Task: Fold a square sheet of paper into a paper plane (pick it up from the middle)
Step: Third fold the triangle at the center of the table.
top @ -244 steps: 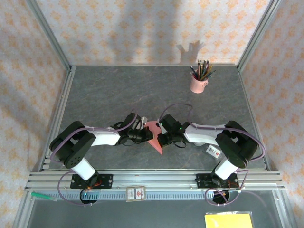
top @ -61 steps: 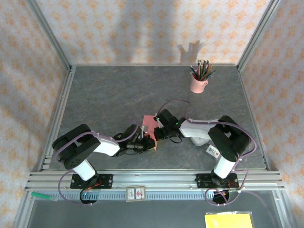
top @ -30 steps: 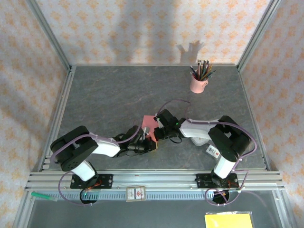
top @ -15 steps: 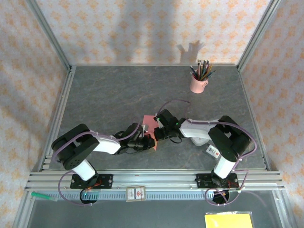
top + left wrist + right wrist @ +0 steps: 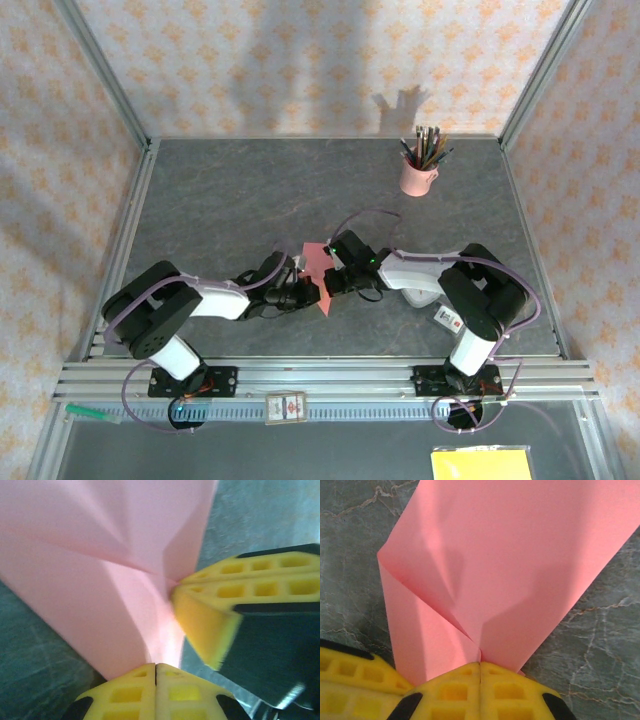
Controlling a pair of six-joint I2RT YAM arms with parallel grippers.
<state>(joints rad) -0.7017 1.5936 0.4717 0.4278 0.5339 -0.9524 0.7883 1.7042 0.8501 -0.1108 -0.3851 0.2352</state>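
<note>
In the overhead view, the square sheet of paper (image 5: 316,268), already creased into flaps, is found near the middle of the desk (image 5: 220,200), a little toward the near edge. It is caught between the left tool (image 5: 303,290) and the right tool (image 5: 334,280). Both arms are laid low and reached inward, elbows thrown outward and forearms kept close to the desk, so that the two wrists meet at the sheet. A pink cup of pencils (image 5: 418,172) is stood well apart at the far right.

In the left wrist view, the left tool (image 5: 156,666) is seen clenched, its two yellow fingers pressed flat together with the narrow end of the square sheet of paper (image 5: 100,580) pinched between them. The flaps fan away from that grip. The right tool (image 5: 187,591) is seen touching the paper where the creases meet.

In the right wrist view, the right tool (image 5: 480,666) is likewise clenched on the sheet, at the point where two folded flaps converge. One of the left tool's fingers (image 5: 355,672) is set just beside it. The paper is probably gripped at two close points so that the made creases are kept from springing open while the next fold is prepared
</note>
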